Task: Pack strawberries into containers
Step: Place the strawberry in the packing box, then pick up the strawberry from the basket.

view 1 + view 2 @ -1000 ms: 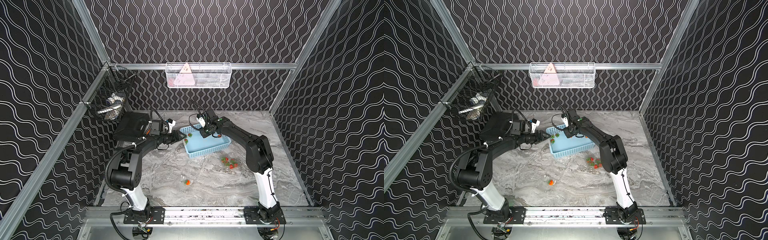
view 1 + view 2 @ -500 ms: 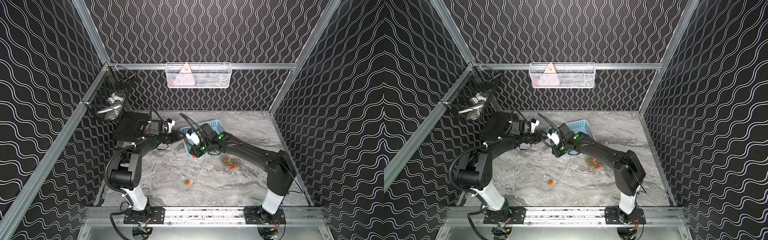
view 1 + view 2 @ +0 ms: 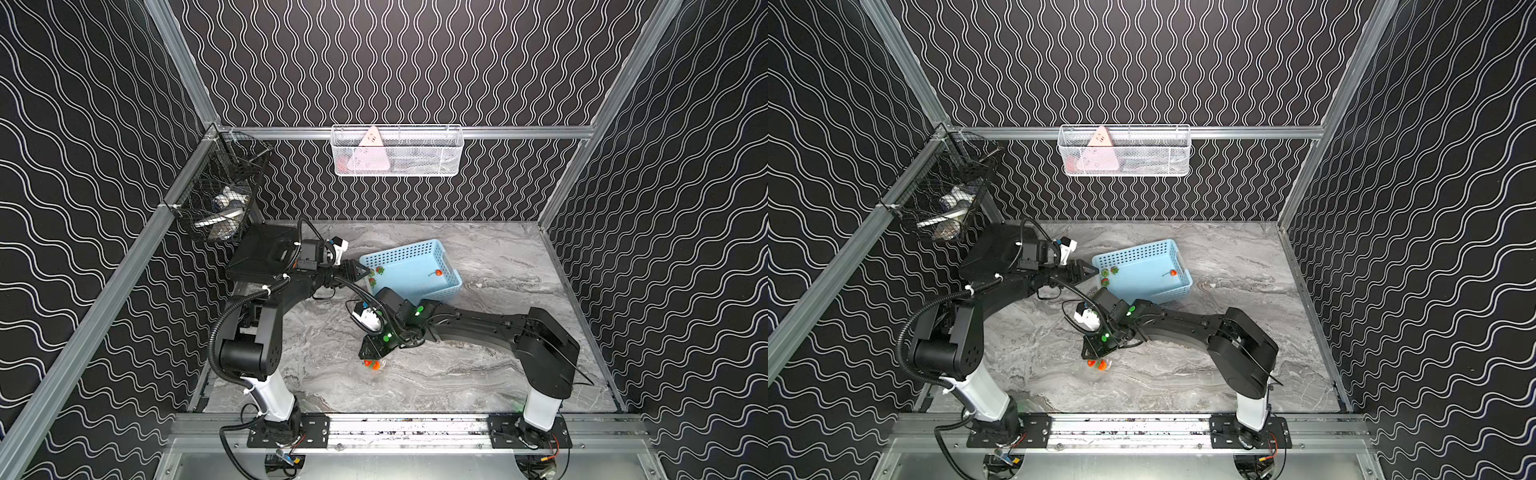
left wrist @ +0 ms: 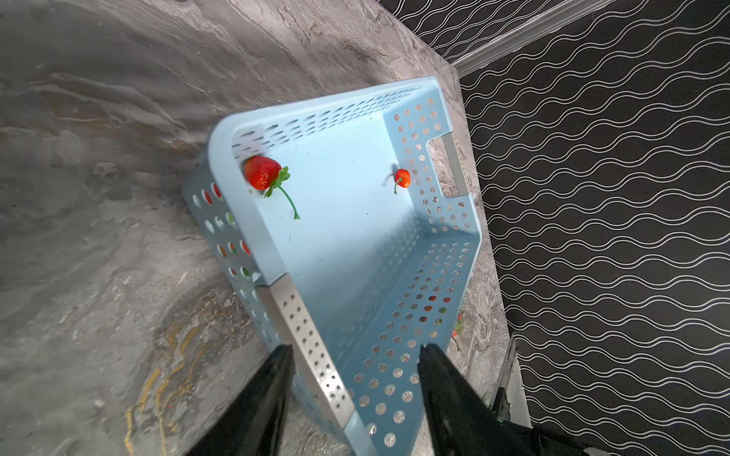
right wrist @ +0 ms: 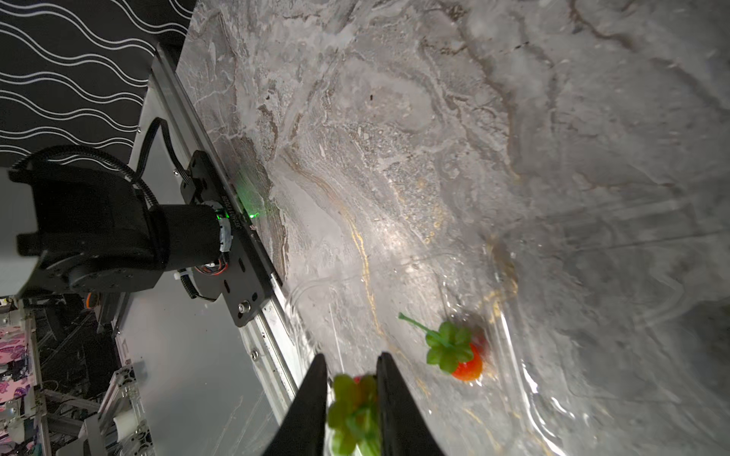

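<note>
Right claw [image 5: 351, 398] over clear container [image 5: 513, 355] on near surface [image 3: 478, 374], fingers pinching strawberry [image 5: 353, 406], leafy top up; second berry [image 5: 464, 361] lies inside, stem toward rail. Left claw [image 4: 355, 375] spread astride blue basket [image 4: 446, 118] rim

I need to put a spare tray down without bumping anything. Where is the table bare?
Bare marble lies at the table's near right, between the right arm and the front rail, and along the back wall behind the blue basket. It is crowded on the left, where the left gripper meets the basket and the right gripper hovers over a clear container.
</note>
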{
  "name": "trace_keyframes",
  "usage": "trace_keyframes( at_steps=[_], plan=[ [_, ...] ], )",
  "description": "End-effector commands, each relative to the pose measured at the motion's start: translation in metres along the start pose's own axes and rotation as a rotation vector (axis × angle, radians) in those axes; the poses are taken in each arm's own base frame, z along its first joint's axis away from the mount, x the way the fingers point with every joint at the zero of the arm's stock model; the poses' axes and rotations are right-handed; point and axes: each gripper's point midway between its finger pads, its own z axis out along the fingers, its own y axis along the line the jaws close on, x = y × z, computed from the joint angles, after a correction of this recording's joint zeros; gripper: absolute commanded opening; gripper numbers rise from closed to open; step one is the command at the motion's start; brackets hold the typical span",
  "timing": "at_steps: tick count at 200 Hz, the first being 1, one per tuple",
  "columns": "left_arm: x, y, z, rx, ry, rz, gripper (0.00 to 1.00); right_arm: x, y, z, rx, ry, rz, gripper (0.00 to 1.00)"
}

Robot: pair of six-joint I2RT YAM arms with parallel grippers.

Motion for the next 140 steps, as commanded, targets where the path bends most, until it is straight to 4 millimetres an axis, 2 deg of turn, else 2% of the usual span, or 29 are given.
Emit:
trace_keyframes(
  at_steps=[1, 28, 46, 64, 81, 101, 113, 127, 140],
  plan=[
    [-0.003, -0.005, -0.004, 0.01, -0.013, 0.029, 0.57, 0.005, 0.003, 0.006, -0.012, 0.015, 0.009, 0.3],
    [-0.004, -0.004, -0.003, 0.013, -0.016, 0.025, 0.57, 0.009, 0.004, 0.005, 0.009, 0.029, -0.006, 0.38],
    [-0.004, -0.004, -0.003, 0.013, -0.014, 0.025, 0.57, 0.004, 0.004, -0.005, 0.034, 0.011, -0.019, 0.41],
    [-0.003, -0.004, -0.003, 0.013, -0.013, 0.026, 0.57, -0.016, -0.001, -0.028, 0.08, -0.046, -0.035, 0.43],
    [-0.003, -0.004, -0.003, 0.016, -0.012, 0.026, 0.56, -0.046, -0.015, -0.059, 0.11, -0.129, -0.031, 0.46],
    [-0.003, -0.005, -0.003, 0.017, -0.012, 0.026, 0.56, -0.082, -0.054, -0.093, 0.167, -0.246, 0.011, 0.48],
    [-0.003, -0.005, -0.002, 0.019, -0.011, 0.027, 0.56, -0.103, -0.088, -0.11, 0.221, -0.304, 0.045, 0.49],
    [-0.002, -0.004, -0.002, 0.019, -0.007, 0.025, 0.56, -0.122, -0.125, -0.12, 0.265, -0.343, 0.086, 0.5],
    [-0.002, -0.003, 0.0, 0.019, -0.002, 0.023, 0.56, -0.136, -0.159, -0.121, 0.311, -0.36, 0.114, 0.5]
  ],
)
